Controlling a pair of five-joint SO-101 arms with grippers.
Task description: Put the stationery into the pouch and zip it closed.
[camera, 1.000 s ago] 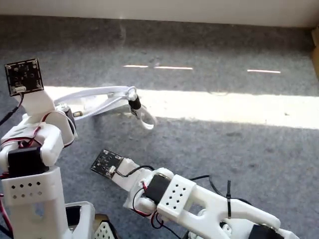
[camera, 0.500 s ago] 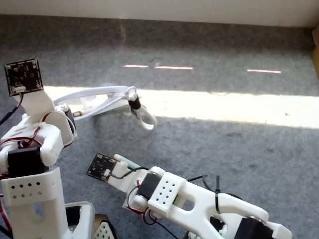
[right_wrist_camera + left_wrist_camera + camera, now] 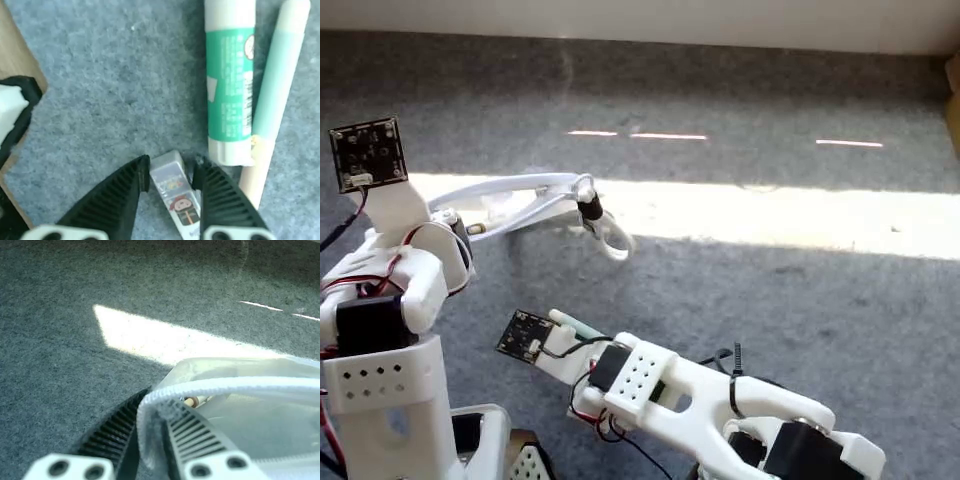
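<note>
Carpet (image 3: pixel 790 320), grey, sunlit band (image 3: pixel 770 215) across; left claw (image 3: pixel 154 412) pinches pouch (image 3: pixel 250 412); right claw (image 3: pixel 170 171) spread astride eraser (image 3: pixel 176 197).

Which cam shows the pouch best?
High view: most of the pouch with its zipper pull. Left wrist view gives the rim clamped by the left gripper. Right wrist view looks at the eraser, glue stick and pen.

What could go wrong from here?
1. Right claw straddles the eraser close to the glue stick; closing may nudge it and the pen.
2. It sits at the eraser's end, so the eraser may pivot out.
3. Left claw pinches only the pouch rim; it could slip.
</note>
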